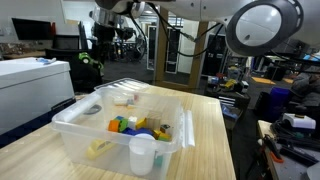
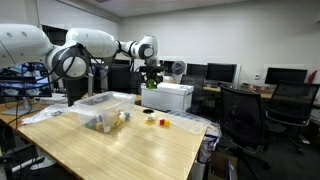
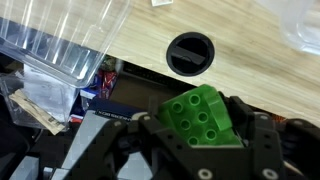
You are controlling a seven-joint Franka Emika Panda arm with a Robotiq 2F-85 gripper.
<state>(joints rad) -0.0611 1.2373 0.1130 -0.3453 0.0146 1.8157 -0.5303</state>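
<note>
**Wooden surface [image 3: 240, 60], open lab room: green block held off its edge**

Wrist view: tool [image 3: 205, 135] pinches the green studded block [image 3: 205, 112] from both sides, at 6 o'clock in frame, beyond the surface edge and above clutter [image 3: 45, 105]. Round cable hole [image 3: 189, 53] lies at 12 o'clock from the block, clear bin [image 3: 70, 40] at 2 o'clock. In an exterior view the bin holds several coloured blocks [image 1: 125, 124], with a white cup [image 1: 142, 153] at its near wall. Status: block gripped and airborne, not yet set down anywhere.
</note>
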